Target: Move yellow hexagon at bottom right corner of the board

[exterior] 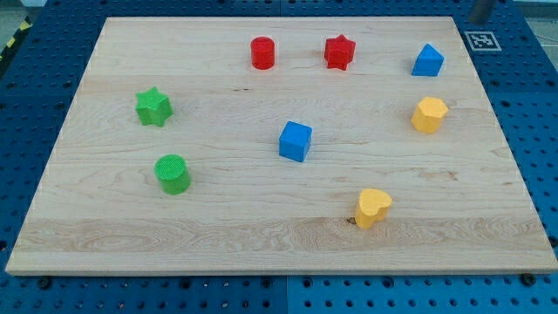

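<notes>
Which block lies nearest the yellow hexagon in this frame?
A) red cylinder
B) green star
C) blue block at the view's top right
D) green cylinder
C: the blue block sits just above the yellow hexagon near the board's right edge; my tip shows at the view's top right.

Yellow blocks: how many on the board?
2. The yellow hexagon sits near the view's right edge; the yellow heart lies lower, toward the bottom. None appear hidden.

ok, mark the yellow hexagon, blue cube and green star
yellow hexagon [429,114], camera view, top face
blue cube [295,140], camera view, front face
green star [153,106], camera view, top centre
</notes>
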Motion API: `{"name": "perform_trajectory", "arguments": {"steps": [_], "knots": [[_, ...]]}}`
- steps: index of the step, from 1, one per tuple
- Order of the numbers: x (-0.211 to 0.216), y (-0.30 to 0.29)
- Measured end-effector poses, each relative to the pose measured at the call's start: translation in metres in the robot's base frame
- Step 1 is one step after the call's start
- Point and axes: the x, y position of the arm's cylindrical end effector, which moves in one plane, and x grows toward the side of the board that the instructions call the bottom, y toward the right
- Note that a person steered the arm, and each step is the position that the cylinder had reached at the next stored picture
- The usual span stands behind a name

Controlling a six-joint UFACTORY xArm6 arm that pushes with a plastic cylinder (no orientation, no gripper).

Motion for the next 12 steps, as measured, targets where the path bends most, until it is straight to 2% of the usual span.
{"name": "perform_trajectory", "arguments": {"steps": [5, 7, 8, 12], "knots": [[0.005, 0.0], [0.039, 0.0], [0.076, 0.0], [0.117, 0.0]]}}
